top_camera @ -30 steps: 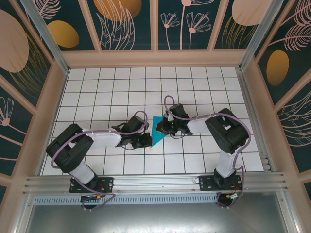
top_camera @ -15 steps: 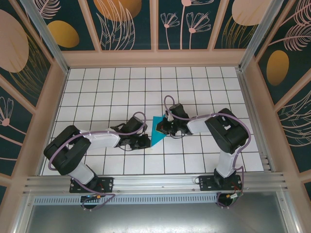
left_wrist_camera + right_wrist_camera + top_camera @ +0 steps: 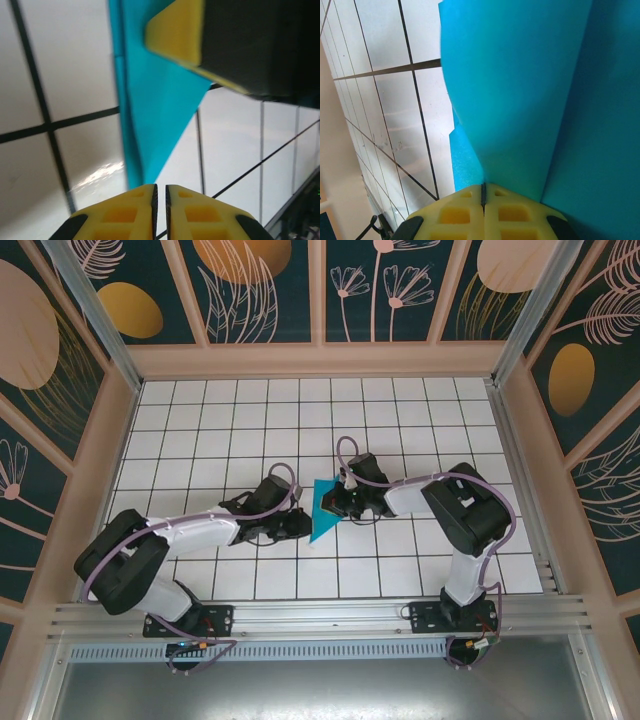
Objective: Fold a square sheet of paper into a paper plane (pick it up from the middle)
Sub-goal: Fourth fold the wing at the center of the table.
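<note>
My right gripper [image 3: 482, 192] clamped tight on sheet of paper [image 3: 520, 90], folded layers fanning out ahead of pads; I judge it anchors crease; left gripper [image 3: 160, 192] pads nearly together, sheet's point right at tips; can't tell whether it grips.

The paper [image 3: 322, 508] is plain teal-blue with no print. It is folded into a narrow triangle, broad at its far end and tapering to a sharp point toward the near edge. It sits around the middle of the white tiled table [image 3: 200, 420]. Layers overlap along a long straight crease, and one flap bows up, curved rather than flat.
</note>
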